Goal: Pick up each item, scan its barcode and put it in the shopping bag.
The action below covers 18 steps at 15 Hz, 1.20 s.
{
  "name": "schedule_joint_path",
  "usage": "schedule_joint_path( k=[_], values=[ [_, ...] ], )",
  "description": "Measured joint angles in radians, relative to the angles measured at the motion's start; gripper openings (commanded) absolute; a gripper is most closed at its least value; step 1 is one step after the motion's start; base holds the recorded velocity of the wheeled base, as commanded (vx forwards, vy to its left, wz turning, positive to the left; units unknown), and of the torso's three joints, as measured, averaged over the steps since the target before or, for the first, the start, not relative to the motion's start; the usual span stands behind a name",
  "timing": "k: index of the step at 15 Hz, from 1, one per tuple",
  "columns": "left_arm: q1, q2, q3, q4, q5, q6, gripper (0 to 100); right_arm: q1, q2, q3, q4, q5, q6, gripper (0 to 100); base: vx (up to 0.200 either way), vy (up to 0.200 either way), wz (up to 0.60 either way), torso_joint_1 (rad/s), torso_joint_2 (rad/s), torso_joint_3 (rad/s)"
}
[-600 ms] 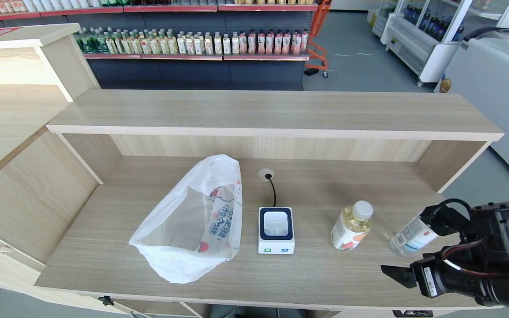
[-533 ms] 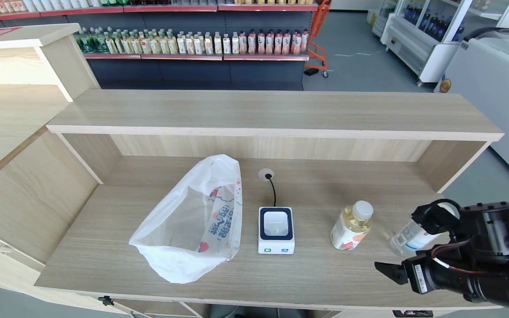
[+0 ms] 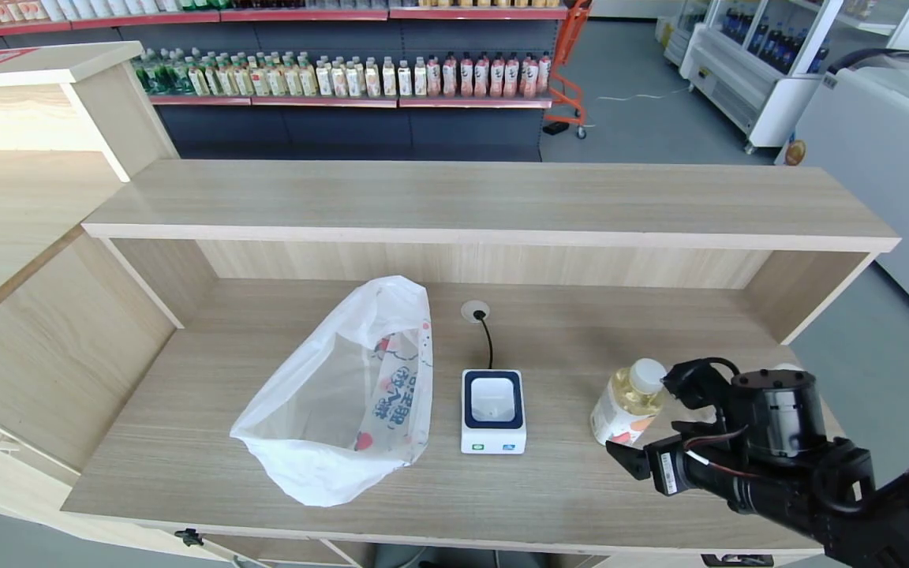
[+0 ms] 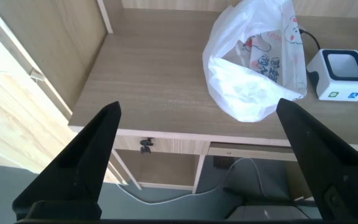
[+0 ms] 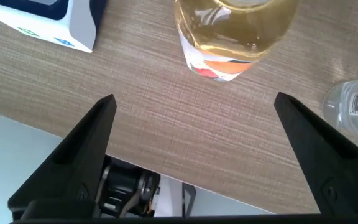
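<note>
A white plastic shopping bag (image 3: 344, 402) (image 4: 253, 62) lies open on the wooden counter (image 3: 186, 442), left of the white barcode scanner (image 3: 492, 410) (image 4: 340, 74) (image 5: 48, 18). A bottle of yellow drink with a white cap (image 3: 630, 401) (image 5: 235, 37) stands right of the scanner. My right gripper (image 3: 656, 418) (image 5: 194, 99) is open just in front of that bottle, apart from it. A clear bottle with a barcode label (image 5: 356, 112) lies to the yellow bottle's right. My left gripper (image 4: 199, 106) hangs open, holding nothing, off the counter's front-left edge.
A raised ledge (image 3: 486, 197) walls the counter's back. The scanner's black cable (image 3: 488, 339) runs to a grommet behind it. Store shelves with bottles (image 3: 344, 75) and freezers (image 3: 880, 134) stand beyond.
My right arm has swung left, from beside the clear bottle to in front of the yellow drink bottle, and now covers the clear bottle in the head view. Bag, scanner and bottles have not moved.
</note>
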Motion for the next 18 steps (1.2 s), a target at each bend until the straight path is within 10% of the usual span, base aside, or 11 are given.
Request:
schedule_joint_path(
  k=[18],
  values=[
    [0.0, 0.0, 0.0, 0.0, 0.0, 0.0, 100, 0.03, 0.265, -0.15, -0.285, -0.113, -0.037, 100, 0.0, 0.0, 0.0, 0.0, 0.0, 0.0]
  ],
)
